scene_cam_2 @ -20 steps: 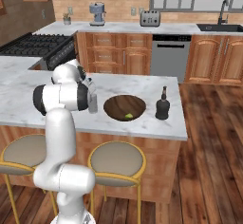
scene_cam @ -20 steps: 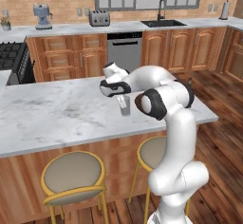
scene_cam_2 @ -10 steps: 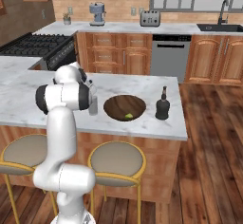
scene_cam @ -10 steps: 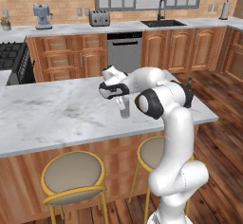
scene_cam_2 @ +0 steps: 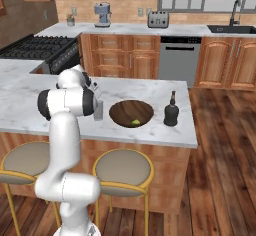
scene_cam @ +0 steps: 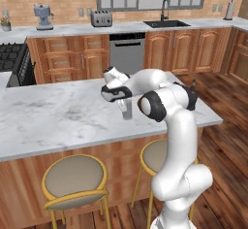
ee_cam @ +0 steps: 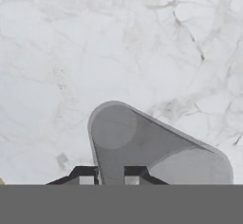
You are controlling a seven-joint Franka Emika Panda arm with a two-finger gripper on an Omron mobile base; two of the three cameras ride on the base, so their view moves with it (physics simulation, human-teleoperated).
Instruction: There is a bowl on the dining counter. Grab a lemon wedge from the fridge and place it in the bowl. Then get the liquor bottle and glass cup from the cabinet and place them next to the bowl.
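Glass cup on the counter
My end effector fingers are open around its rim, beside the bowl.

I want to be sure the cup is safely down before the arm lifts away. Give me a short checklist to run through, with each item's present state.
1. Glass cup standing upright on the dining counter: ok.
2. Cup placed beside the bowl, not in it: ok.
3. Lemon wedge inside the bowl: ok.
4. Liquor bottle upright on the bowl's other side: ok.
5. Gripper jaws clear of the cup's rim: cannot tell; the fingertips straddle the near wall closely.
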